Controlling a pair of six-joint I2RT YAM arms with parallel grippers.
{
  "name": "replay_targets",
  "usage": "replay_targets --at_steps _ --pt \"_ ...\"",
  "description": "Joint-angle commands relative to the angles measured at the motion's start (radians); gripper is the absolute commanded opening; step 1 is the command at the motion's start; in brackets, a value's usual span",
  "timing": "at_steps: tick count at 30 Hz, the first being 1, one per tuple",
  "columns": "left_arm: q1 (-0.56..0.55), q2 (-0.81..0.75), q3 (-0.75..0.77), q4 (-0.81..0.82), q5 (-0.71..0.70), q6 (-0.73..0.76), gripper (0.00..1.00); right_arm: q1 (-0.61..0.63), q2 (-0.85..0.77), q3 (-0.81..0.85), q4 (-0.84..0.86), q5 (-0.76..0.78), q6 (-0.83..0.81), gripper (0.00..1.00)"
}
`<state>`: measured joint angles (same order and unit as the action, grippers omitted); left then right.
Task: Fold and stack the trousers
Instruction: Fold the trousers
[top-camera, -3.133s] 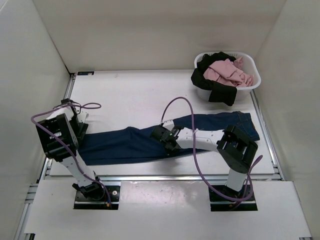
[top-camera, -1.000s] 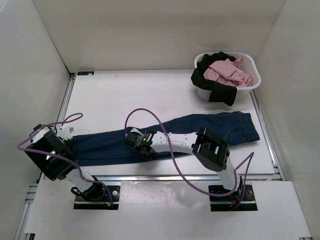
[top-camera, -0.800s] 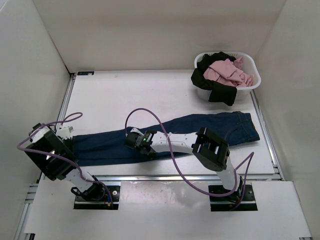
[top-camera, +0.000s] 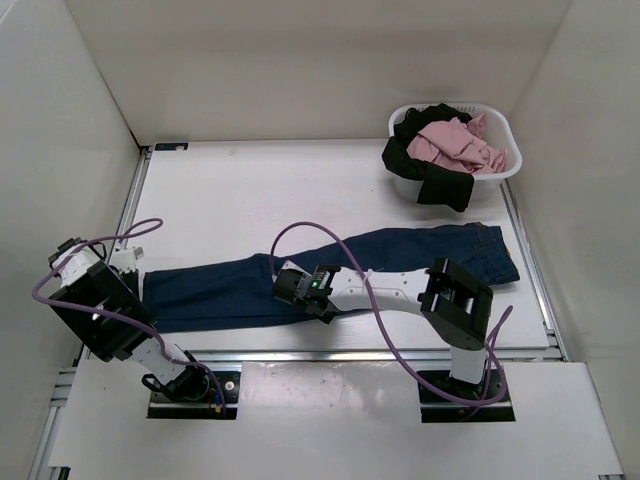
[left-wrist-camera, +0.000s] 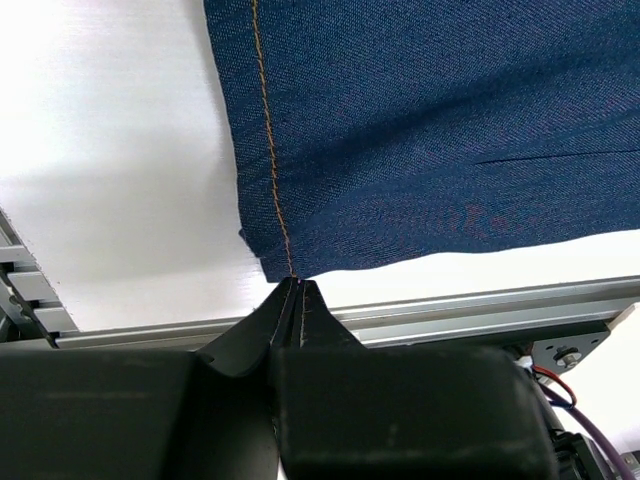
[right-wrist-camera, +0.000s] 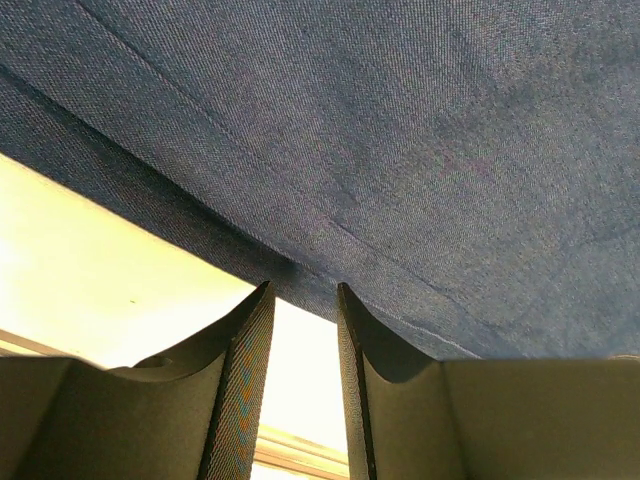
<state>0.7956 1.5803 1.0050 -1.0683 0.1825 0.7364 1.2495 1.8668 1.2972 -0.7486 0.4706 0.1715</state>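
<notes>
right fingers (right-wrist-camera: 245, 340) slid rightward along the trousers (top-camera: 230, 285), now narrowly parted; left fingers (left-wrist-camera: 255, 335) pinch the hem.

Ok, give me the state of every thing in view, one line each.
trousers: laid out full length, flat on the table
left claw: shut on the trousers' hem corner
right claw: open, tips at the trousers' edge, nothing held
basket: upright, filled with clothes
pink clothes: crumpled in the basket
black garment: hanging over the basket's near rim
</notes>
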Motion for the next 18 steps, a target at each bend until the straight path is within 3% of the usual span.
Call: replay_targets --at_steps 1,18 --pt "0.002 -0.025 0.004 -0.002 0.017 0.006 0.14 -0.004 -0.004 0.005 -0.011 0.03 -0.024 0.37" --pt "0.002 -0.016 0.004 -0.002 -0.003 0.006 0.14 -0.004 0.014 -0.036 0.009 0.022 -0.052 0.35"
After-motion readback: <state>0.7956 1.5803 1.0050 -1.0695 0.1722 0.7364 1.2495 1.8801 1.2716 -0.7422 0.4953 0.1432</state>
